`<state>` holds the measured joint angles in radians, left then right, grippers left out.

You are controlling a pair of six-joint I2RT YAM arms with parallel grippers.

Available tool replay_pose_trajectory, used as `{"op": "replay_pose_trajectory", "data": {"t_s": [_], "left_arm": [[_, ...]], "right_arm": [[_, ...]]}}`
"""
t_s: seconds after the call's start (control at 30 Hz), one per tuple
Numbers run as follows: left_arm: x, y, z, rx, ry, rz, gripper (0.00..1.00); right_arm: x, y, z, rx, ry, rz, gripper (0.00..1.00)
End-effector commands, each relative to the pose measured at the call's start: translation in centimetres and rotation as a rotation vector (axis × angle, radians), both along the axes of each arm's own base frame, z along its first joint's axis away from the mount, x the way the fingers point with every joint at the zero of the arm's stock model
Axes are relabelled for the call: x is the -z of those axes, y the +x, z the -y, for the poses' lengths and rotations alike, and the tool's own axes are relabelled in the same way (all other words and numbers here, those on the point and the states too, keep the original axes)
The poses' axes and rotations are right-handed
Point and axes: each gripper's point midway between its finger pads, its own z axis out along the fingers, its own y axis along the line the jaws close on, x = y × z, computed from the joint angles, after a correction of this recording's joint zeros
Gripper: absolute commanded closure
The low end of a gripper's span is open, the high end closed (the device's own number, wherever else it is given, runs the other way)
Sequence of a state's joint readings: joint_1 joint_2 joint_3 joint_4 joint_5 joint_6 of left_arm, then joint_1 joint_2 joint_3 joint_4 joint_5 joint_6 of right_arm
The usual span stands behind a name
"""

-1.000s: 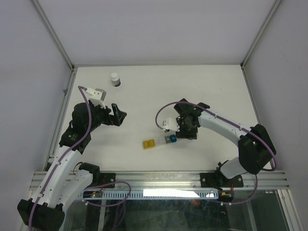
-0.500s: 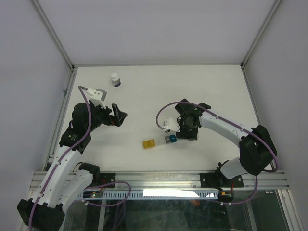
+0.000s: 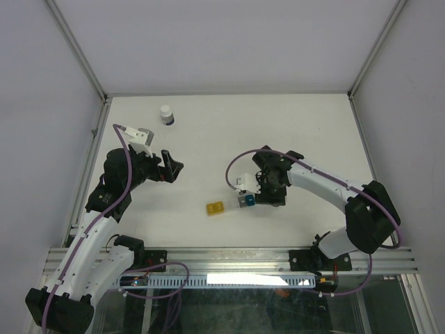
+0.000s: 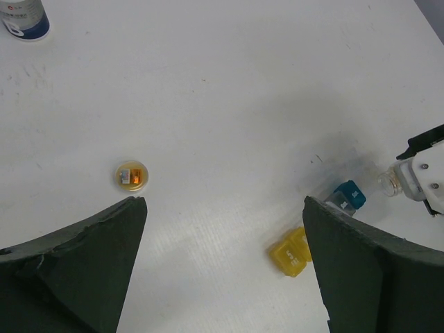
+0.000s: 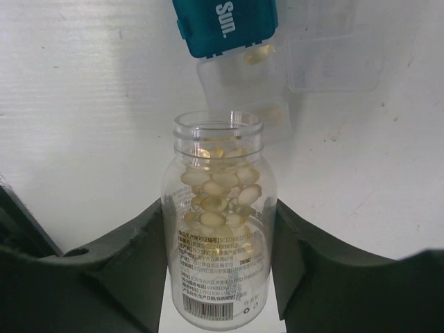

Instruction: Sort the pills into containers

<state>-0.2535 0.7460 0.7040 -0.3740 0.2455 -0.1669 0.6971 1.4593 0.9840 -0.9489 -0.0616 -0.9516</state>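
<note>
Centre of the right wrist view: the right end effector (image 5: 218, 277) grips a clear bottle (image 5: 218, 236) of pills (image 5: 218, 191), mouth tipped toward the shut blue box (image 5: 225, 24) and the clear box (image 5: 253, 83) beside it.
Step in hand: likely pouring; a few pills (image 5: 258, 55) already lie in the clear box.
Lower middle of the overhead view: yellow box (image 3: 215, 207) lies apart on the table (image 3: 208, 132).
Left end effector (image 4: 222, 270): wide open, holding nothing.
Small round cap (image 4: 131, 175): left of centre, left wrist view.
Next move: probably a gentle tilt, so only a few spill.
</note>
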Motion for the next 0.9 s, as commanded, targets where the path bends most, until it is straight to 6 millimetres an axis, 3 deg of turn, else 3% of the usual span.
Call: {"op": "replay_pose_trajectory", "data": {"t_s": [0.0,0.07,0.13,0.17,0.23,0.3,0.33,0.4,0.47,0.5,0.57,0.67,0.7,0.77,0.83,0.87], "left_arm": [[-1.1,0.4,0.1,0.014,-0.002,0.058,0.01],[-1.1,0.4,0.0,0.013,-0.002,0.06,0.01],[-1.0,0.4,0.0,0.01,0.0,0.058,0.01],[-1.0,0.4,0.0,0.01,-0.001,0.057,0.01],[-1.1,0.4,0.0,0.014,-0.001,0.059,0.01],[-1.0,0.4,0.0,0.01,-0.001,0.06,0.01],[-1.0,0.4,0.0,0.011,-0.001,0.057,0.01],[-1.1,0.4,0.1,0.015,-0.002,0.058,0.01],[-0.9,0.4,0.0,0.013,-0.001,0.056,0.01],[-1.0,0.4,0.0,0.013,-0.002,0.056,0.01],[-1.1,0.5,0.1,0.015,-0.002,0.058,0.01],[-1.0,0.4,0.0,0.011,-0.001,0.057,0.01],[-1.0,0.5,0.0,0.012,-0.001,0.056,0.01],[-1.0,0.5,0.0,0.014,-0.002,0.056,0.01],[-0.9,0.5,0.0,0.012,-0.001,0.054,0.01],[-0.9,0.5,0.0,0.011,-0.001,0.055,0.01]], "right_arm": [[-1.4,0.2,-1.1,0.003,0.07,0.032,1.0],[-0.8,1.6,-0.1,0.004,0.013,0.091,1.0],[-1.4,0.0,-1.1,0.022,0.054,-0.022,1.0],[-1.2,0.6,-1.3,0.014,0.076,0.025,1.0],[-0.5,1.4,0.3,0.007,0.004,0.09,1.0],[-1.4,-0.2,-1.1,0.027,0.057,-0.029,1.0],[-1.4,0.4,-1.3,0.018,0.071,0.01,1.0],[-0.5,1.3,0.3,0.013,0.007,0.09,1.0],[-1.4,-0.2,-0.8,0.033,0.038,-0.033,1.0],[-1.8,0.1,-1.3,0.021,0.064,-0.008,1.0],[-0.7,1.8,0.2,0.0,0.011,0.121,1.0],[-1.4,-0.1,-1.2,0.024,0.051,-0.018,1.0],[-1.2,1.0,-1.3,0.012,0.067,0.061,1.0],[-0.3,1.6,0.4,-0.004,-0.014,0.1,1.0],[-1.0,0.3,-1.0,0.02,0.037,-0.009,1.0],[-1.1,0.9,-1.0,0.013,0.045,0.036,1.0]]}}
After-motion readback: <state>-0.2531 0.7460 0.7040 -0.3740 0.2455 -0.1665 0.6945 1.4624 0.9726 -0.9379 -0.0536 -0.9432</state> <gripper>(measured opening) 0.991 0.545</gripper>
